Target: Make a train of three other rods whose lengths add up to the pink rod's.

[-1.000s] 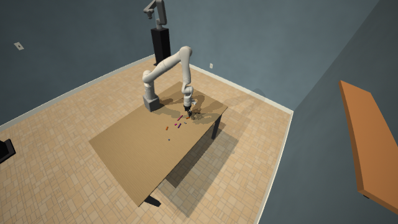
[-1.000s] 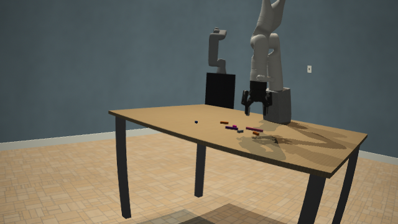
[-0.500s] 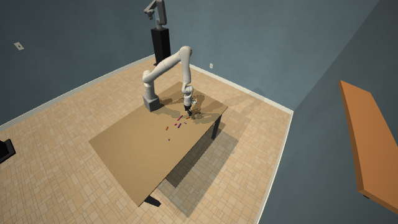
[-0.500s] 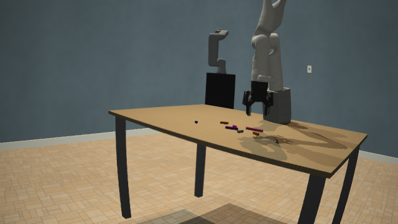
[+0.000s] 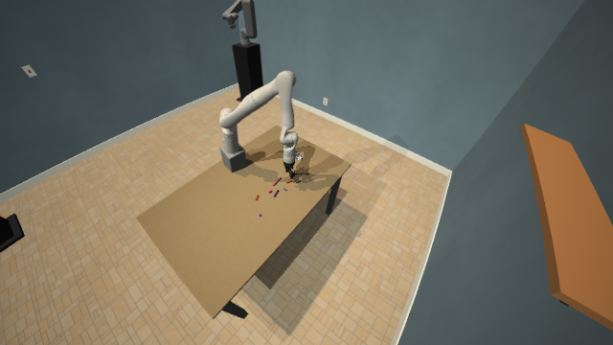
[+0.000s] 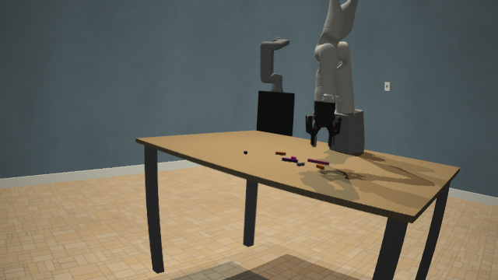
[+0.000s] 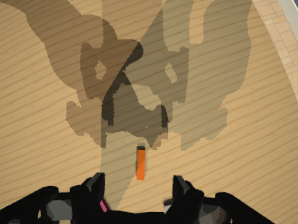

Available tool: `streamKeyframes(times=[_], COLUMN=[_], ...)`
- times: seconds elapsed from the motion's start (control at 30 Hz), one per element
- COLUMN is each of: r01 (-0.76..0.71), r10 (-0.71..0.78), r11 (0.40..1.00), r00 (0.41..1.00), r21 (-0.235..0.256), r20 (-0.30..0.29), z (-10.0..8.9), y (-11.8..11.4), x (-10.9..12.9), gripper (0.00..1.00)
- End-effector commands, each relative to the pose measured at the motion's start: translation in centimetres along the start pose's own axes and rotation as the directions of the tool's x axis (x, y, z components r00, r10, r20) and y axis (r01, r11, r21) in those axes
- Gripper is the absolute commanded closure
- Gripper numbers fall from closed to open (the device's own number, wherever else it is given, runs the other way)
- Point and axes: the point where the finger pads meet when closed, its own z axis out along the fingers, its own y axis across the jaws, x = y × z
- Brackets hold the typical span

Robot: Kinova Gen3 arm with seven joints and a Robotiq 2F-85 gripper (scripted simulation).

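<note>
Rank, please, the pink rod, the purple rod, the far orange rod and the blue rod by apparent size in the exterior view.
1. Pink rod
2. Purple rod
3. Far orange rod
4. Blue rod

All lie at similar distances, so nearness hardly skews this.

Top view: high, far, room corner seen looking down on table. Exterior: near table height, side-on, closer. Wrist: close, facing down. Table shared by all.
</note>
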Motion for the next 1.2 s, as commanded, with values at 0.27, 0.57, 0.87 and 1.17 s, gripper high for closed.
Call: streamKeyframes(times=[0.27, 0.57, 0.87, 1.17], r01=[0.000, 0.000, 0.000, 0.000], r10=[0.000, 0.000, 0.000, 0.000], r11=[1.000, 1.000, 1.000, 1.000], r00=[1.000, 1.000, 1.000, 1.000], r21=[-0.001, -0.001, -0.001, 0.000], r20=[-0.001, -0.001, -0.001, -0.001], z=[-0.05, -0.05, 0.12, 0.70], y=[0.03, 0.03, 0.03, 0.04], x=[0.04, 0.04, 0.05, 0.06], gripper=[0.76, 0.76, 0.76, 0.76])
